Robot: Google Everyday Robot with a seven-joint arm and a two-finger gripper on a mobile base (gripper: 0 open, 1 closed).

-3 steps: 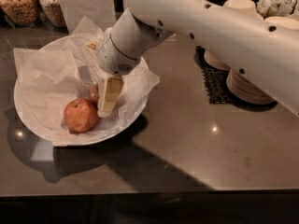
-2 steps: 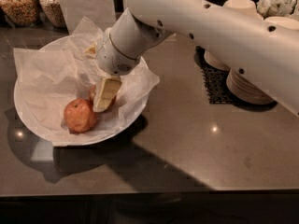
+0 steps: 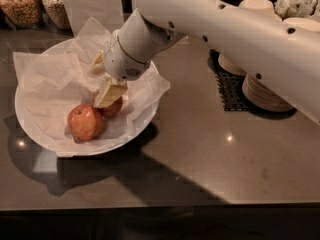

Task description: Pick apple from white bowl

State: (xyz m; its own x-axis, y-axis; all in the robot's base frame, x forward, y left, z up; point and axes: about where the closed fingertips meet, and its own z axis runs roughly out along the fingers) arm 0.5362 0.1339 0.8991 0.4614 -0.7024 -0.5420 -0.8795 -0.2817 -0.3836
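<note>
The white bowl (image 3: 22,120) sits at the left of the desk (image 3: 200,159), lined with crumpled paper (image 3: 50,79). In it lies a paler, bigger apple (image 3: 86,122). Touching its right side is the apple (image 3: 114,109), deeper red and half hidden under one finger. The gripper (image 3: 101,82) hovers just above, fingers released and spread, holding nothing. It should probably centre both fingers astride the red apple alone, then lower and close without snagging the paper.
</note>
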